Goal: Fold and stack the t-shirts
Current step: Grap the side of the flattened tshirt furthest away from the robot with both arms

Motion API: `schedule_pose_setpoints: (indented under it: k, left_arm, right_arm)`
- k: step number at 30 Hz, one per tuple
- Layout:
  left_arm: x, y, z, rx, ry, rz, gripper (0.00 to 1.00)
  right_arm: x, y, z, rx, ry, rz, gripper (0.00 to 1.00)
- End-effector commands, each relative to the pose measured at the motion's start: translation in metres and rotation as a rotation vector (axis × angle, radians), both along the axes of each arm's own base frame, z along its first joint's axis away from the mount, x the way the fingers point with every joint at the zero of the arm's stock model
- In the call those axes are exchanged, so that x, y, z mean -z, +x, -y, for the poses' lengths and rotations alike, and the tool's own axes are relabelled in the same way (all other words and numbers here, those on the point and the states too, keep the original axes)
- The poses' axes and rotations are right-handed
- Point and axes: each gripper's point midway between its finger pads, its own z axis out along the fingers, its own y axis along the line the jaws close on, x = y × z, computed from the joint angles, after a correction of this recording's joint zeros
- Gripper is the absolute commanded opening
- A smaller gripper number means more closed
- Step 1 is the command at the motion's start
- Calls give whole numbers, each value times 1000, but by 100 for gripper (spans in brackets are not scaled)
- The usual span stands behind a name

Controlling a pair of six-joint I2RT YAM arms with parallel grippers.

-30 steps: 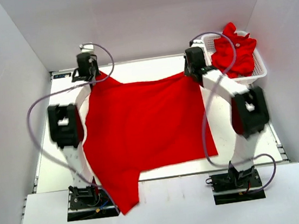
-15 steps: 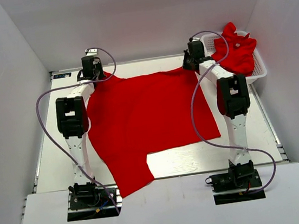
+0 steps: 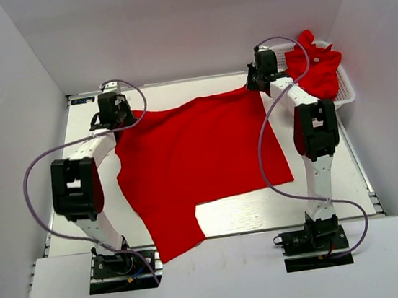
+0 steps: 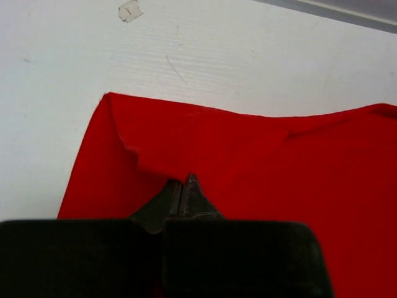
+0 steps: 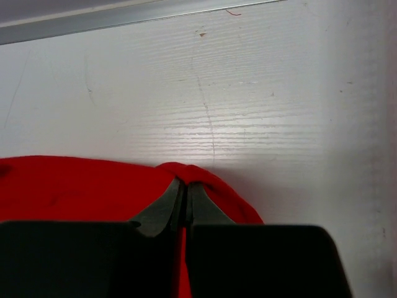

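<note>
A bright red t-shirt [image 3: 200, 156] lies spread across the white table [image 3: 251, 215], and one sleeve [image 3: 174, 243] reaches over the near edge. My left gripper [image 3: 117, 119] is at the shirt's far left corner. In the left wrist view this gripper [image 4: 184, 181] is shut, with a raised fold of the t-shirt [image 4: 279, 174] drawn up to its tips. At the far right corner, my right gripper [image 3: 255, 87] is also shut. The right wrist view shows it [image 5: 185, 181] pinching a bunched ridge of the t-shirt [image 5: 74, 186].
A white mesh basket [image 3: 347, 93] stands at the back right, with more crumpled red t-shirts [image 3: 312, 66] heaped in it close to the right wrist. White walls close in the left, right and back of the table. Purple cables loop beside both arms.
Both grippers drew the t-shirt away from the near edge toward the back of the table. The left gripper then moved left and a little nearer, taking its corner along.
</note>
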Motion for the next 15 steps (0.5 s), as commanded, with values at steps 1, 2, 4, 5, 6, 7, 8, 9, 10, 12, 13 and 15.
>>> schedule_pose_setpoints:
  k: [1, 2, 4, 5, 6, 7, 8, 9, 10, 12, 13, 15]
  left_arm:
    - [-40, -28, 10, -10, -89, 51, 0]
    - [-40, -36, 12, -8, -107, 40, 0]
    - [-38, -56, 11, -21, -126, 10, 0]
    - [-30, -67, 12, -12, -129, -16, 0]
    - [-29, -76, 15, -7, -150, -35, 0]
    - [-31, -83, 16, -2, -163, -31, 0]
    - [-33, -97, 18, 12, -171, -33, 0]
    - [-32, -108, 19, 5, -196, -57, 0]
    - [-33, -116, 21, 16, -202, -60, 0]
    - [-36, -138, 26, 22, -261, -63, 0]
    - [-35, -147, 31, 32, -281, -66, 0]
    - [-31, -168, 34, 50, -308, -75, 0]
  right_arm:
    - [-42, -9, 10, -10, -31, 54, 0]
    - [-43, -12, 13, 3, -39, 52, 0]
    - [-45, -19, 18, 15, -44, 40, 0]
    - [-40, -22, 23, 25, -49, 26, 0]
    - [-42, -25, 27, 33, -67, 24, 0]
    - [-46, -27, 31, 43, -75, 29, 0]
    - [-39, -31, 35, 48, -91, 11, 0]
    - [-47, -33, 36, 49, -91, 23, 0]
    - [-46, -34, 38, 48, -94, 19, 0]
    - [-44, -39, 42, 46, -99, 4, 0]
    - [-42, -41, 41, 45, -99, -5, 0]
    - [-38, -44, 41, 31, -93, -17, 0]
